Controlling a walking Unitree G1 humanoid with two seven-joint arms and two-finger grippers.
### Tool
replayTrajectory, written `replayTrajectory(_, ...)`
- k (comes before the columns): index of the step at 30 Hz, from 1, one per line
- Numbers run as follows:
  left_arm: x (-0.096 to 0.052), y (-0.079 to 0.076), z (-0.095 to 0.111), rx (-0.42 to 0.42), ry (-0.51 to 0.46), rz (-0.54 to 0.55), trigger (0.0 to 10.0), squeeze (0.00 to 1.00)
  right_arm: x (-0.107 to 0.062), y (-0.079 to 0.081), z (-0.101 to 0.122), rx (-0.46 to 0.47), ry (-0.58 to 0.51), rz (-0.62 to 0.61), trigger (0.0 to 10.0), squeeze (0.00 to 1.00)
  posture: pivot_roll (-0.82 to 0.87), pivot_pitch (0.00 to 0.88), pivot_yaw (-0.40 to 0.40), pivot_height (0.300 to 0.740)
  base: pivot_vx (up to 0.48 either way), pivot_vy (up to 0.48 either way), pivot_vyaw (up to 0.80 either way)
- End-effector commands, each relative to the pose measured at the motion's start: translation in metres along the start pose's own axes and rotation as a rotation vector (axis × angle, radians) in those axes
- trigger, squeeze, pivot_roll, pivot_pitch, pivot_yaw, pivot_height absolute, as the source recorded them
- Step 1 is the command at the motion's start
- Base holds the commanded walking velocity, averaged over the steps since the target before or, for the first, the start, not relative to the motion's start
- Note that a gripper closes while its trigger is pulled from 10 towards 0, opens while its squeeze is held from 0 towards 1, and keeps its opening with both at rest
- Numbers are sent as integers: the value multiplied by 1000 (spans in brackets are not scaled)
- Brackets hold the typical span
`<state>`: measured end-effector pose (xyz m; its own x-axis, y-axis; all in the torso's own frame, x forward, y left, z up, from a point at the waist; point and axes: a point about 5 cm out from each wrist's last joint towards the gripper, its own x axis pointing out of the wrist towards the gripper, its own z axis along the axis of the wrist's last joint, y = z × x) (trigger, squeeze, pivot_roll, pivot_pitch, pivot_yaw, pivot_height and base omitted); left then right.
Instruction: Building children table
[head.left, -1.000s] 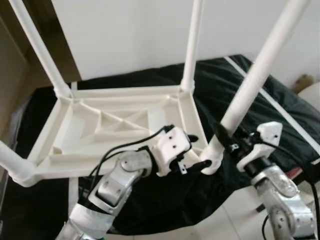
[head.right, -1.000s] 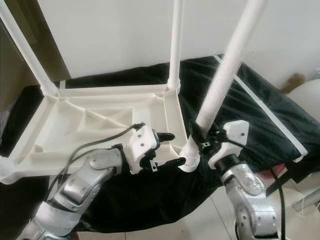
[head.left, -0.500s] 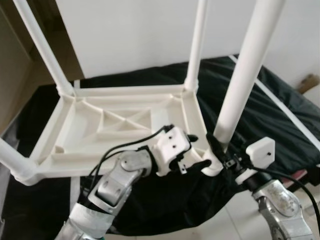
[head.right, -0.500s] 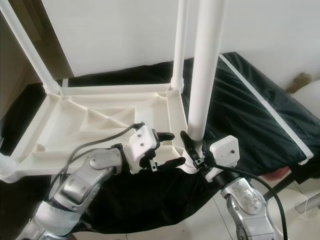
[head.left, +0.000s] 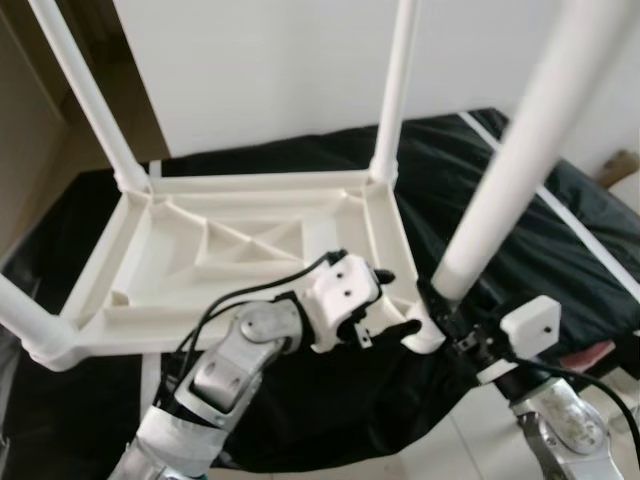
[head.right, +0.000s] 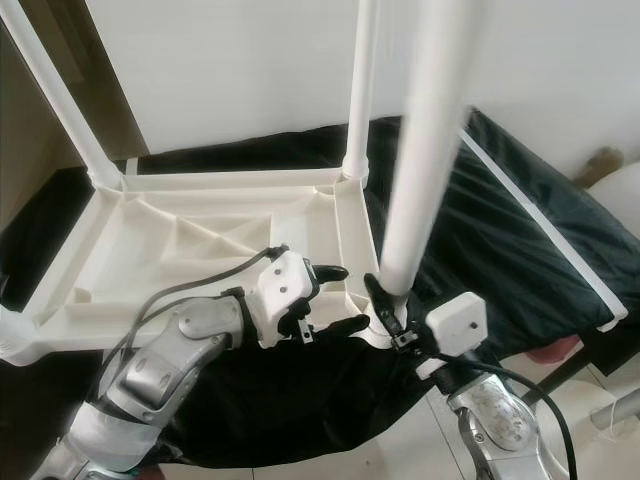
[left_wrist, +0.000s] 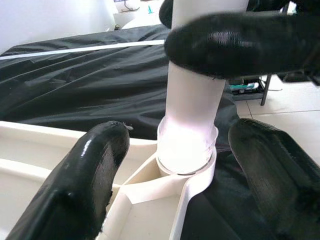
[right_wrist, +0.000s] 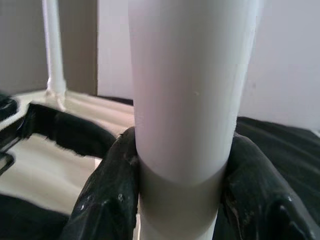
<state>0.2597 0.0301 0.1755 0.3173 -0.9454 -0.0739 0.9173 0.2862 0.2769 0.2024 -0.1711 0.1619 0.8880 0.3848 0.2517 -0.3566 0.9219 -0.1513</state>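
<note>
Children's table (head.left: 230, 250) is upside down on a black sheet (head.left: 520, 200) spread over some low surface, can't tell what's under it; underside ribs face up. Three white legs already stand in their corner sockets: far left leg (head.left: 85, 95), far right leg (head.left: 395, 80), near left leg (head.left: 25, 320). Fourth leg (head.right: 425, 150) is at the near right corner, leaning toward the robot's right, its lower end in the corner socket (left_wrist: 187, 165); can't tell how deep it's seated. Right gripper (head.right: 385, 300): jaws clamped on that leg just above the socket, and the right wrist view shows both fingers (right_wrist: 107, 200) pressed to either side of the tube. Left gripper (head.left: 385, 310): jaws apart, held at the near edge of the table frame right beside the socket, fingers straddling the corner without touching the leg. White wall (head.left: 250, 60) behind, pale tile floor (head.left: 440, 450) in front.
</note>
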Motion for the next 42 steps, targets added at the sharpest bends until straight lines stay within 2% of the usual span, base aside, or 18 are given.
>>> replayTrajectory(1, -1, 0, 4, 11, -12, -38, 10000, 0, -12, -7, -29, 66, 171, -69, 10000, 0, -68, 39, 41, 740, 0, 0, 0)
replayTrajectory(5, 0, 1, 5, 10, -13, -39, 10000, 0, -8, -15, -35, 127, 211, -142, 10000, 0, -69, 43, 46, 740, 0, 0, 0)
replayTrajectory(7, 0, 1, 5, 11, -12, -40, 10000, 0, -5, -13, -35, 139, 216, -126, 10000, 0, -69, 44, 49, 740, 0, 0, 0)
replayTrajectory(15, 0, 2, 5, 13, -11, -43, 10000, 0, 5, -9, -29, 48, 212, 57, 10000, 0, -71, 46, 54, 740, 0, 0, 0)
replayTrajectory(19, -1, 2, 5, 13, -11, -41, 10000, 0, 3, -9, -26, -43, 230, 182, 10000, 0, -69, 50, 53, 740, 0, 0, 0)
replayTrajectory(23, -1, 2, 5, 14, -10, -41, 10000, 0, 0, -11, -28, -58, 253, 214, 10000, 0, -66, 53, 52, 740, 0, 0, 0)
replayTrajectory(29, -2, 3, 6, 14, -11, -37, 10000, 0, -2, -16, -33, 4, 279, 217, 10000, 0, -62, 53, 51, 740, 0, 0, 0)
replayTrajectory(34, -2, 3, 6, 12, -11, -39, 10000, 0, 2, -23, -35, 155, 301, 178, 10000, 0, -64, 53, 54, 740, 0, 0, 0)
replayTrajectory(36, -2, 3, 6, 12, -11, -39, 10000, 0, 2, -23, -35, 155, 301, 178, 10000, 0, -64, 53, 54, 740, 0, 0, 0)
replayTrajectory(42, -1, 3, 6, 14, -10, -43, 10000, 0, 8, -28, -35, 231, 320, 175, 10000, 0, -67, 48, 55, 740, 0, 0, 0)
